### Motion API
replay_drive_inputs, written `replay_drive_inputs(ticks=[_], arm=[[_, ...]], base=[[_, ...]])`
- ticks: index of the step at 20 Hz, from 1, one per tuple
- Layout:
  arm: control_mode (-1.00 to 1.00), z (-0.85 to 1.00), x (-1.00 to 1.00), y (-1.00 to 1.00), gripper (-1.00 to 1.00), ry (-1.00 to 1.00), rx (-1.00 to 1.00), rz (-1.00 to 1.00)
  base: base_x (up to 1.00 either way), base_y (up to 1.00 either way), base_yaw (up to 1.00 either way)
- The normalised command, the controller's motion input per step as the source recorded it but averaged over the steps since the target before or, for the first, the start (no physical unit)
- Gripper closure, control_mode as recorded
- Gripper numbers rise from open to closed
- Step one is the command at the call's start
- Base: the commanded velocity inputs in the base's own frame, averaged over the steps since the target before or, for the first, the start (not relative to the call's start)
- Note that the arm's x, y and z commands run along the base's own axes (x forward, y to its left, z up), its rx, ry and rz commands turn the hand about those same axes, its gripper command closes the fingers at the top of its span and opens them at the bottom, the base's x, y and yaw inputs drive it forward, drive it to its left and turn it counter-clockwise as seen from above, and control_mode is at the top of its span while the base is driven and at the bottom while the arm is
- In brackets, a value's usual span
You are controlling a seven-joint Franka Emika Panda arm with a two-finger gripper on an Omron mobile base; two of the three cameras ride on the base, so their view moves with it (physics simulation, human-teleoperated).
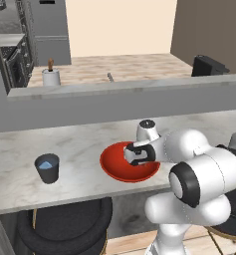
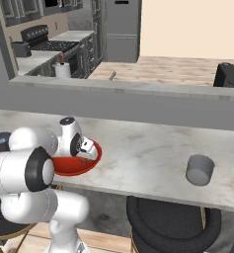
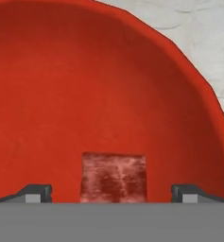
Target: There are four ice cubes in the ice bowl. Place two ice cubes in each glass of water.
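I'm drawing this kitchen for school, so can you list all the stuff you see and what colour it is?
ice bowl: one, shiny red, near counter edge, under the pincer
ice cube: one seen, clear, in the bowl between the pincer tips
dark glass: one, slate grey, bluish inside, left of bowl
light glass: one, grey, far right on counter
counter: one, pale marble
stools: black, under counter
white cylinder: one, brown top, back ledge
pincer: one, dark tips, open, low in the bowl
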Motion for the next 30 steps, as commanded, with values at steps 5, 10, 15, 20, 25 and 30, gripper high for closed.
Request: replay_drive_inputs(ticks=[5,10,15,20,25,30], arm=[[-1.0,-0.24,0.0,0.0,-1.0,0.0,-0.03,-0.05],[-1.0,-0.26,0.01,0.0,-1.0,0.0,-0.02,-0.04],[-1.0,-0.19,0.01,0.0,1.0,0.0,0.0,-0.03],[-1.0,-0.19,-0.09,-0.1,1.0,0.0,0.0,-0.04],[-1.0,-0.22,-0.34,-0.21,1.0,0.0,0.0,-0.05],[-1.0,-0.08,-0.35,-0.17,1.0,0.0,0.0,-0.06]], base=[[0.0,0.0,0.0],[0.0,0.0,0.0],[0.0,0.0,0.0],[0.0,0.0,0.0],[0.0,0.0,0.0],[0.0,0.0,0.0]])
